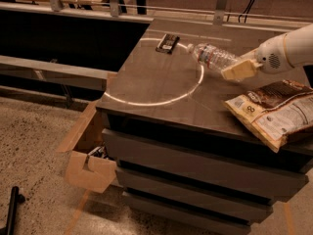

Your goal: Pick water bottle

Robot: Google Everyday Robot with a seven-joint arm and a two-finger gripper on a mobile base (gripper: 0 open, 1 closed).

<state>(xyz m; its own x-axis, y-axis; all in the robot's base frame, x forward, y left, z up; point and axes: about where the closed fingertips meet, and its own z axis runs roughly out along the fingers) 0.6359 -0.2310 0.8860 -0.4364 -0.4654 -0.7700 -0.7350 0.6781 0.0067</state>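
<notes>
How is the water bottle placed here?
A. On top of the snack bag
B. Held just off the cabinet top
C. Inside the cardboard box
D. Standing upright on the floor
B: the water bottle is held just off the cabinet top, with the gripper at its base end.

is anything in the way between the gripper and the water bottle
Nothing visible. The gripper is at the base end of the water bottle, which it holds just off the cabinet top. The snack bag sits off to the side, nearer the camera.
</notes>
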